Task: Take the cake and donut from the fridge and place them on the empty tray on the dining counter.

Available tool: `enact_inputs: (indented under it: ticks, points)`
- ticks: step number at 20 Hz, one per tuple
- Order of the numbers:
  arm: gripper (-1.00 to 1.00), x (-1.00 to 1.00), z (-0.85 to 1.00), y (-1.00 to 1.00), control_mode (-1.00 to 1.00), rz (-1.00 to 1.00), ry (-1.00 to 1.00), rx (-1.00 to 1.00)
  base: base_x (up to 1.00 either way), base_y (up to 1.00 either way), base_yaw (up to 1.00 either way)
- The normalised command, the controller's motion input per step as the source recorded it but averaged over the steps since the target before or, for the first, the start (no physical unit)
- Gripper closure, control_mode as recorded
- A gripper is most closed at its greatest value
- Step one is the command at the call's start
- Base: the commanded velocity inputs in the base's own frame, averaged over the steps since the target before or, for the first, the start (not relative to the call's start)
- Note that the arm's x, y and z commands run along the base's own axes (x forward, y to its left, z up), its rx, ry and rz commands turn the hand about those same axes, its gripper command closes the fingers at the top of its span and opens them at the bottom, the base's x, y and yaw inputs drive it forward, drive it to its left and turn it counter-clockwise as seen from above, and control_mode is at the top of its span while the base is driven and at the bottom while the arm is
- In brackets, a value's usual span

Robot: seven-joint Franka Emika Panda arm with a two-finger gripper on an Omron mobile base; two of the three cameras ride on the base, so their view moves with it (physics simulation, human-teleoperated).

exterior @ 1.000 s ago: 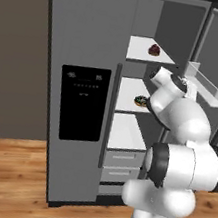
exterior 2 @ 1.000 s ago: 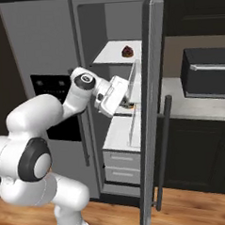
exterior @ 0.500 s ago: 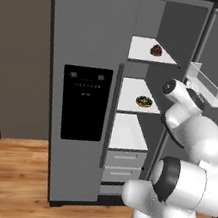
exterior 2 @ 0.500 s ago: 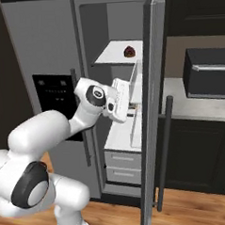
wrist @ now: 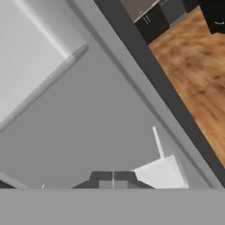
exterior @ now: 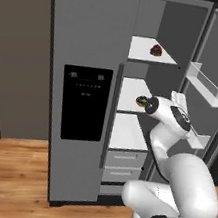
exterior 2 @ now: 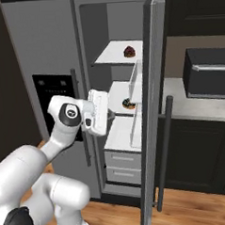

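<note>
A: From the left base view, what's sitting in the fridge (exterior: 93,37)?
B: You're seeing the cake (exterior: 156,50) on the top shelf, the donut (exterior: 142,101) one shelf below.
A: The right base view?
B: The arm's blocking the doorway; the open door (exterior 2: 149,107) is standing beside it.
A: The hand view?
B: Your gripper (wrist: 113,178) is clenched, holding nothing.

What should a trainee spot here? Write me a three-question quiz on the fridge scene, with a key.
1. True or false: the cake sits on a higher shelf than the donut.
2. The fridge door in front of those shelves is: A) closed, B) swung open, C) missing.
3. Fill in: the end effector is ____ and holds nothing.

Key: 1 true; 2 B; 3 shut.
</note>
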Motion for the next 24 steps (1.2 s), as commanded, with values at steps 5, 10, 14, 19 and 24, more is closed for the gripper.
enact_inputs:
  ticks: [5,10,14,19,24]
  points:
    - [1.00,0.00,0.13,0.48,-1.00,0.14,0.12,0.03,0.00,0.00,0.00]
    - [1.00,0.00,0.08,0.26,-1.00,0.33,0.40,0.03,0.00,0.00,0.00]
    - [1.00,-0.01,0.01,0.30,-1.00,0.43,0.42,0.01,0.00,0.00,0.00]
    - [1.00,-0.18,0.00,0.44,-1.00,0.49,0.35,0.00,0.00,0.00,0.00]
    - [1.00,-0.22,-0.04,0.29,-1.00,0.43,0.28,0.00,0.00,0.00,0.00]
